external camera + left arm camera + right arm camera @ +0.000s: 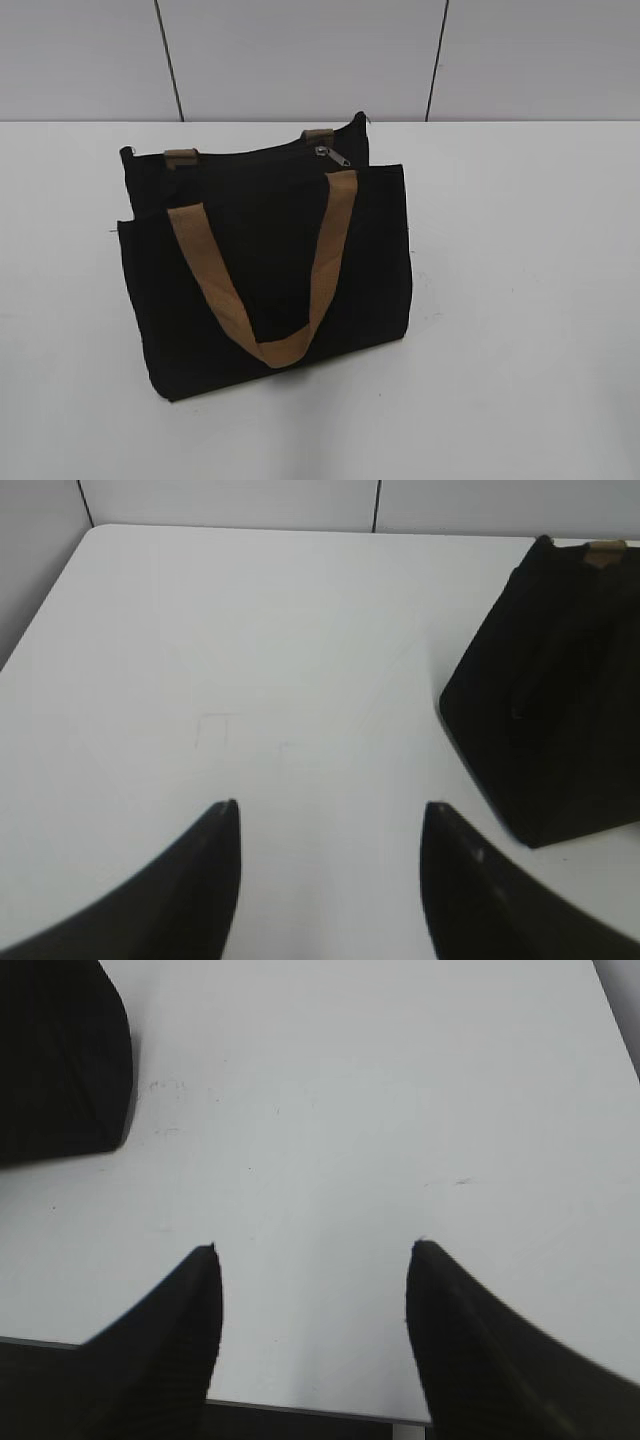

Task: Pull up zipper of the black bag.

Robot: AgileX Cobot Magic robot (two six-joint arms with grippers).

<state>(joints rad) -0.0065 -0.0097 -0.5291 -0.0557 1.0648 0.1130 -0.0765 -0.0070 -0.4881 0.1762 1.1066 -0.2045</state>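
Exterior view: boxy black fabric bag (265,270), metal zipper (332,155), tan webbing handle (265,290).

Left gripper (330,810) with two matte black fingers (205,880), broad at the base and curving inward to blunt pointed tips, right gripper (315,1250) of the same make, black tapered fingers (470,1340) with faintly ribbed surface texture

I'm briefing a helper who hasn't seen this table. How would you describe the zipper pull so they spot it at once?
On the white table stands a black fabric tote bag with tan webbing handles. Look along its top edge, near the right end, just above the front handle's right strap. There lies the small silver-grey metal zipper pull, the only shiny metal piece among black cloth and tan webbing.
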